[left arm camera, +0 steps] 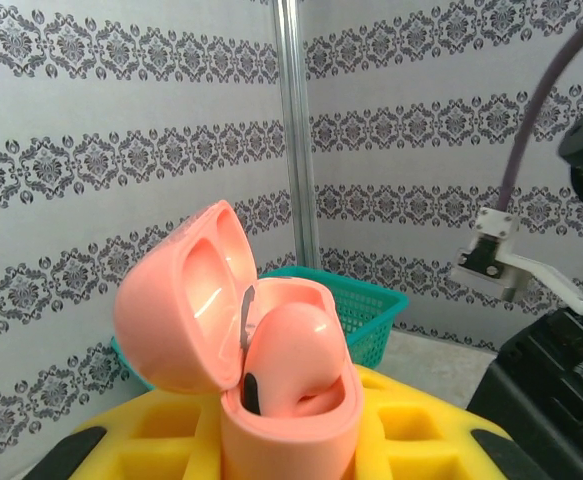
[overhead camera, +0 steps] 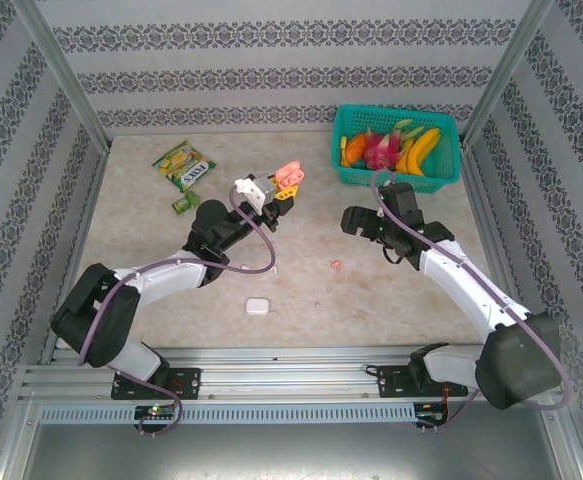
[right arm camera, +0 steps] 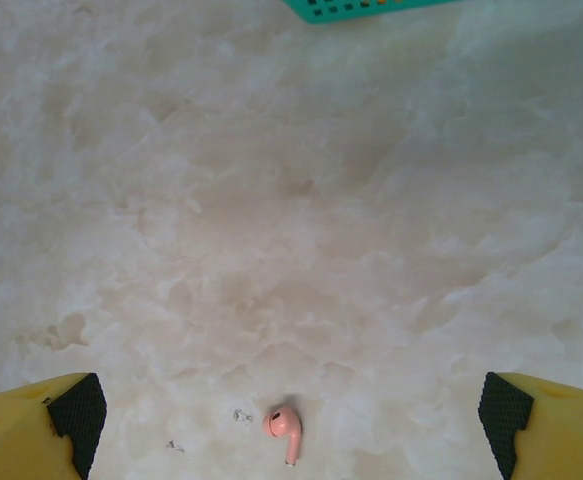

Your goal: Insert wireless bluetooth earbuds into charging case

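Up against the left wrist lens, a pink case (left arm camera: 289,400), lid tipped open toward 10 o'clock, pinched tight between the yellow fingers (left arm camera: 426,440) of the left claw (overhead camera: 277,190) and held up off the table (overhead camera: 301,290). Inside the case, a rounded pink lump, possibly an earbud seated there; hard to tell. Right claw (overhead camera: 354,222) spread wide, gripping nothing, hovering over bare table. Below it, between its fingertips at 6 o'clock in the right wrist view, a pink earbud (right arm camera: 284,428) lying loose. From above: white case (overhead camera: 258,306) at 6 o'clock near the front edge, green basket (overhead camera: 396,181) of toy fruit at 1 o'clock, snack packet (overhead camera: 184,165) at 10 o'clock
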Robot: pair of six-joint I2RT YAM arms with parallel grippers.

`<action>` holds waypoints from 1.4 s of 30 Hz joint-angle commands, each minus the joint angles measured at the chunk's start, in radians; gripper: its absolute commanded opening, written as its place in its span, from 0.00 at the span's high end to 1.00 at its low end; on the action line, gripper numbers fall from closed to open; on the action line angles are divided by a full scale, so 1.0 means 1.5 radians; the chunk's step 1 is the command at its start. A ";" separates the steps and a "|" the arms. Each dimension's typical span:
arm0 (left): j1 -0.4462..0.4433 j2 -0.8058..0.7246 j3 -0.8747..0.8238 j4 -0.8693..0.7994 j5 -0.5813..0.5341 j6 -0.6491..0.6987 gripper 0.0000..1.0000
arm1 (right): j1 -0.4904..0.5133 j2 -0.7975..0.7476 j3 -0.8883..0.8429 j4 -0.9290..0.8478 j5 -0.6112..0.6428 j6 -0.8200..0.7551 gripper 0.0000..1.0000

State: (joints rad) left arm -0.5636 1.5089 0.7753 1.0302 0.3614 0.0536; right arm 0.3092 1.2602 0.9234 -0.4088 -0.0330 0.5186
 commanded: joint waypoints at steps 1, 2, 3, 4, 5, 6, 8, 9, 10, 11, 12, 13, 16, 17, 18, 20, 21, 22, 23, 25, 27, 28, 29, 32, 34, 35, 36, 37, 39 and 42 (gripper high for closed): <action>-0.006 -0.033 -0.023 -0.012 -0.005 0.020 1.00 | -0.010 0.032 0.020 -0.011 -0.064 -0.030 0.02; -0.006 -0.037 -0.028 -0.013 -0.008 0.020 1.00 | -0.011 0.041 0.019 -0.009 -0.081 -0.037 0.02; -0.006 -0.042 -0.034 -0.014 -0.011 0.021 1.00 | -0.009 0.051 0.018 -0.008 -0.095 -0.041 0.03; -0.006 -0.046 -0.039 -0.014 -0.014 0.022 1.00 | -0.007 0.062 0.018 -0.010 -0.103 -0.050 0.04; -0.006 -0.049 -0.042 -0.015 -0.014 0.023 1.00 | -0.003 0.072 0.019 -0.017 -0.102 -0.060 0.06; -0.006 -0.054 -0.044 -0.018 -0.016 0.023 1.00 | 0.002 0.081 0.020 -0.023 -0.099 -0.070 0.08; -0.006 -0.063 -0.047 -0.024 -0.019 0.024 1.00 | 0.014 0.097 0.019 -0.028 -0.085 -0.087 0.11; -0.006 -0.070 -0.050 -0.029 -0.021 0.026 1.00 | 0.021 0.103 0.020 -0.031 -0.073 -0.093 0.12; -0.006 -0.077 -0.052 -0.034 -0.024 0.029 1.00 | 0.030 0.109 0.021 -0.033 -0.058 -0.100 0.14; -0.006 -0.086 -0.053 -0.040 -0.027 0.032 1.00 | 0.038 0.117 0.023 -0.036 -0.046 -0.108 0.16; -0.006 -0.094 -0.056 -0.047 -0.029 0.036 1.00 | 0.047 0.127 0.029 -0.043 -0.034 -0.111 0.17; -0.006 -0.103 -0.057 -0.052 -0.029 0.039 1.00 | 0.055 0.139 0.039 -0.055 -0.024 -0.115 0.18; -0.006 -0.122 -0.067 -0.059 -0.032 0.044 1.00 | 0.082 0.173 0.072 -0.094 0.011 -0.139 0.14; -0.006 -0.128 -0.071 -0.059 -0.033 0.046 1.00 | 0.096 0.182 0.082 -0.106 0.043 -0.145 0.04; -0.006 -0.133 -0.074 -0.058 -0.036 0.046 1.00 | 0.108 0.190 0.090 -0.115 0.075 -0.149 0.02; -0.006 -0.140 -0.079 -0.056 -0.038 0.046 1.00 | 0.125 0.201 0.101 -0.123 0.139 -0.145 0.02; -0.006 -0.144 -0.081 -0.056 -0.037 0.046 1.00 | 0.133 0.203 0.101 -0.118 0.174 -0.137 0.02; -0.006 -0.147 -0.081 -0.058 -0.037 0.046 1.00 | 0.138 0.205 0.101 -0.113 0.201 -0.125 0.02; -0.006 -0.151 -0.081 -0.063 -0.035 0.048 1.00 | 0.139 0.204 0.102 -0.111 0.224 -0.117 0.02; -0.006 -0.158 -0.081 -0.065 -0.035 0.050 1.00 | 0.137 0.207 0.112 -0.121 0.255 -0.093 0.02; -0.006 -0.161 -0.082 -0.066 -0.035 0.050 1.00 | 0.129 0.215 0.122 -0.132 0.253 -0.079 0.02; -0.006 -0.161 -0.082 -0.065 -0.035 0.050 1.00 | 0.124 0.218 0.125 -0.136 0.249 -0.074 0.02; -0.006 -0.161 -0.082 -0.063 -0.034 0.049 1.00 | 0.119 0.219 0.124 -0.134 0.228 -0.074 0.02; -0.006 -0.161 -0.083 -0.059 -0.036 0.048 1.00 | 0.105 0.215 0.115 -0.122 0.176 -0.085 0.02; -0.006 -0.165 -0.087 -0.063 -0.038 0.048 1.00 | 0.095 0.206 0.103 -0.108 0.124 -0.090 0.02; -0.006 -0.166 -0.089 -0.062 -0.038 0.048 1.00 | 0.088 0.205 0.100 -0.103 0.093 -0.094 0.02; -0.006 -0.167 -0.090 -0.063 -0.039 0.048 1.00 | 0.084 0.207 0.101 -0.106 0.071 -0.097 0.02; -0.006 -0.168 -0.090 -0.064 -0.039 0.048 1.00 | 0.083 0.212 0.106 -0.114 0.058 -0.101 0.02; -0.006 -0.168 -0.090 -0.066 -0.040 0.048 1.00 | 0.087 0.226 0.116 -0.133 0.033 -0.113 0.07; -0.006 -0.168 -0.093 -0.064 -0.041 0.047 1.00 | 0.102 0.239 0.126 -0.161 0.020 -0.122 0.14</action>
State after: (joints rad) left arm -0.5636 1.2842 0.6487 0.9253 0.3088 0.1059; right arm 0.4423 1.5913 1.0851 -0.5873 0.0681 0.3588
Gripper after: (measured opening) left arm 0.244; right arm 0.880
